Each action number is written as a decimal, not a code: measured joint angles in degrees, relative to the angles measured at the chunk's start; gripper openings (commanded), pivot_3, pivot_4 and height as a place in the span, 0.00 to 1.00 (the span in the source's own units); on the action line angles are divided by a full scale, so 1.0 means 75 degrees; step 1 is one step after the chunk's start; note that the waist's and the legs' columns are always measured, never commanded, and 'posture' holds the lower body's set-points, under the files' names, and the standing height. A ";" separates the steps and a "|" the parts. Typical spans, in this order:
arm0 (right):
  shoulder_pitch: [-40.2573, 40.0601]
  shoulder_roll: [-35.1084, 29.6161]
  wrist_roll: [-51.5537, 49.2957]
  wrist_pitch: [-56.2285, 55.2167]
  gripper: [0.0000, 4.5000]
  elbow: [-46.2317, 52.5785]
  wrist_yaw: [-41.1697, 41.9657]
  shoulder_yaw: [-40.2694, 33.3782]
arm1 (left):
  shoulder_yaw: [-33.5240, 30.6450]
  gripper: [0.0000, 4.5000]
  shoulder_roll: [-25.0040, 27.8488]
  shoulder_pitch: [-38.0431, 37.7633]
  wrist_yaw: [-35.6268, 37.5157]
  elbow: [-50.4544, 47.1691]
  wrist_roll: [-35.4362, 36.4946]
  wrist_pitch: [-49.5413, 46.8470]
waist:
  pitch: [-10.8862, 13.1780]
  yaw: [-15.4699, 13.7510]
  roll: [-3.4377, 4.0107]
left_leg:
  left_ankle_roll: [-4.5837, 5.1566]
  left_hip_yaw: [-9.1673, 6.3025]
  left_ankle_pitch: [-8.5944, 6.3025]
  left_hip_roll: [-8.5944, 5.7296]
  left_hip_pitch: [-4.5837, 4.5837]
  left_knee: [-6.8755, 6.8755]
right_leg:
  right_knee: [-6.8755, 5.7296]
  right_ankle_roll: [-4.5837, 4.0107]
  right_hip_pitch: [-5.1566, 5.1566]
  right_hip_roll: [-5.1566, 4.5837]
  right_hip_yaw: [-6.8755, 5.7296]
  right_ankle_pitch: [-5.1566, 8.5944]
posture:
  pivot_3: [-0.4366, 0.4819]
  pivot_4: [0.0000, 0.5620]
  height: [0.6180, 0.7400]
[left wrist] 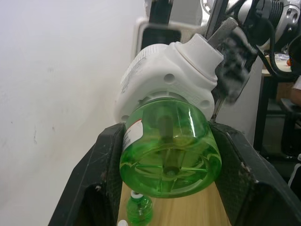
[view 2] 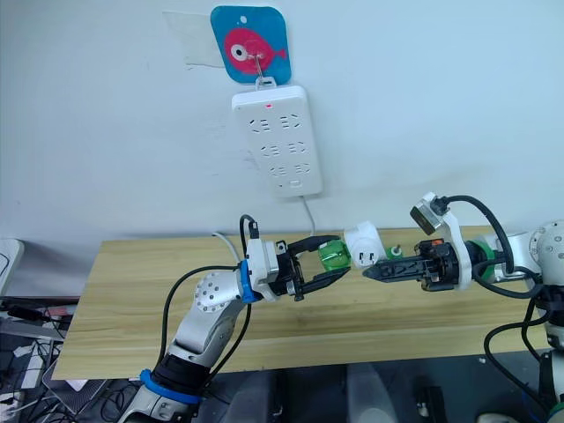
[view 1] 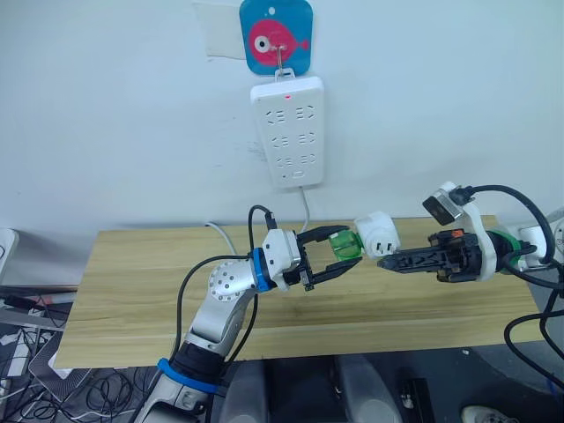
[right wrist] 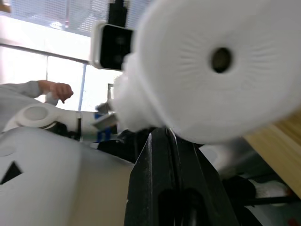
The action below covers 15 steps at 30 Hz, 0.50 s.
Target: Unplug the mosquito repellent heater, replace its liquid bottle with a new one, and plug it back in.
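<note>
Above wooden table (view 1: 132, 291), we see white rounded mosquito repellent heater (view 1: 379, 233) with green liquid bottle (view 1: 345, 244) attached, held in air. Left gripper (view 1: 328, 254) clamps bottle; right gripper (view 1: 388, 261) closed, touching heater. Left wrist view shows second green bottle (left wrist: 139, 208) on table. Behind, power strip (view 1: 288, 130) on wall.

I've got bright, even room light on both head views, soft shadows under the power strip (view 1: 288, 130). My right wrist feed is blurry close up, with window glare behind; the left wrist feed's sharper.
</note>
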<state>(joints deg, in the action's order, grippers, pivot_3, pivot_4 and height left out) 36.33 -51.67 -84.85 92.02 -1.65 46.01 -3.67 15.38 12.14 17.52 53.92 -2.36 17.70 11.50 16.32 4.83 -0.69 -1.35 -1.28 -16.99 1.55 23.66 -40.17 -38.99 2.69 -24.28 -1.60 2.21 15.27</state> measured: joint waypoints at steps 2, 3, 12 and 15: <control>0.0358 0.0022 -0.0417 -0.0002 0.01 -0.0116 -0.0353 -0.0013 | 0.0022 0.50 0.0020 -0.0007 0.0035 0.0002 -0.0018 0.0000 | 0.0000 0.0022 0.0000 | 0.0000 0.0003 0.0000 0.0000 -0.0002 0.0000 | 0.0000 0.0000 0.0000 0.0000 0.0003 0.0000 | 0.30 0.44 1.00; 0.0526 0.0054 -0.0590 -0.0003 0.01 -0.0148 -0.0521 -0.0017 | 0.0042 0.50 0.0034 -0.0012 0.0063 0.0003 -0.0030 0.0001 | 0.0000 0.0022 0.0000 | 0.0000 0.0002 0.0000 0.0000 -0.0002 0.0000 | 0.0000 0.0000 0.0000 0.0000 0.0002 0.0000 | 0.30 0.45 1.00; 0.1643 0.0947 -0.0749 -0.0480 0.01 -0.0515 -0.1986 0.0099 | 0.0190 0.50 0.0155 -0.0085 0.0290 0.0036 -0.0145 0.0016 | 0.0000 0.0022 0.0000 | 0.0000 0.0001 0.0000 0.0003 0.0002 0.0000 | 0.0002 0.0000 -0.0002 0.0000 0.0001 0.0000 | 0.29 0.45 1.00; 0.1790 0.1018 0.0267 -0.0794 0.01 -0.0543 -0.1892 0.0393 | 0.0251 0.50 0.0176 -0.0096 0.0405 0.0037 -0.0147 0.0016 | 0.0000 0.0017 0.0001 | 0.0000 -0.0001 0.0000 0.0004 0.0003 0.0000 | 0.0004 0.0000 -0.0003 -0.0001 -0.0002 0.0000 | 0.30 0.45 1.00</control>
<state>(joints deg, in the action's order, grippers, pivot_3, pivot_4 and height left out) 49.76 -44.04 -82.85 86.06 -5.72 31.82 -0.72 17.26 13.45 16.80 56.97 -2.08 16.60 11.62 16.32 4.96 -0.68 -1.35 -1.29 -16.99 1.58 23.68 -40.17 -38.96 2.69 -24.30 -1.60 2.19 15.27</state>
